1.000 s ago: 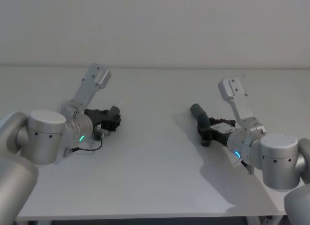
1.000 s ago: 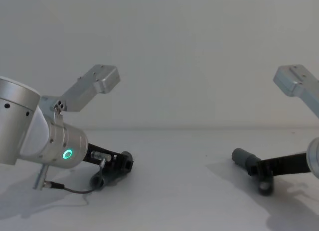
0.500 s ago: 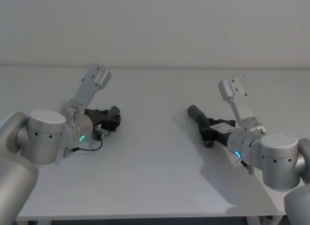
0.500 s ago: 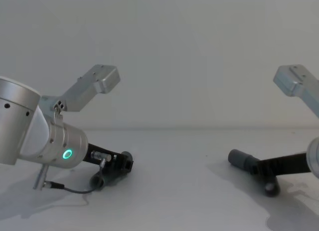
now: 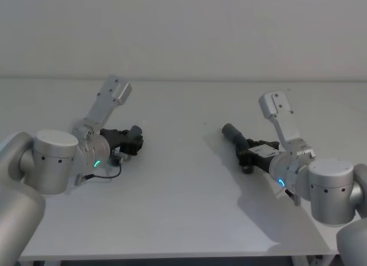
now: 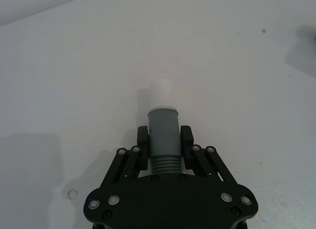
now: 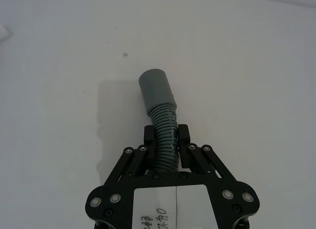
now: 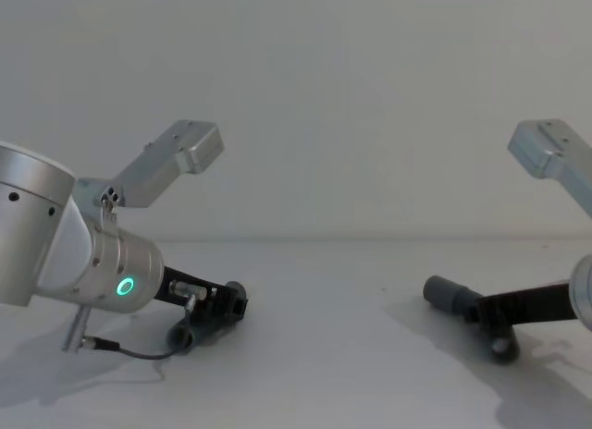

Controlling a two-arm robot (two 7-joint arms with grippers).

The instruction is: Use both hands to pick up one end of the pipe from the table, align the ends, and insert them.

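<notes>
A white-grey table (image 5: 183, 191) with a robot arm reaching in low from each side, the two well apart. The left gripper (image 6: 164, 142) has its fingers (image 6: 142, 139) closed narrowly around a dark grey pipe piece (image 6: 163, 128), on its smooth collar. The right gripper (image 7: 166, 137) has its fingers (image 7: 149, 136) closed the same way on the ribbed section (image 7: 165, 121) of a second pipe piece, whose open collar end (image 7: 155, 88) points toward the middle of the table. Both pieces sit low over the table; whether they are fully clear of it cannot be told.

The pipe looks like light plastic, easy to lift. The collars seem stiff, while the ribbed section will probably flex, so the right end may droop or wander during alignment. A hold close behind each collar should give the steadiest control, and the smooth plastic may slip under a hard push.
</notes>
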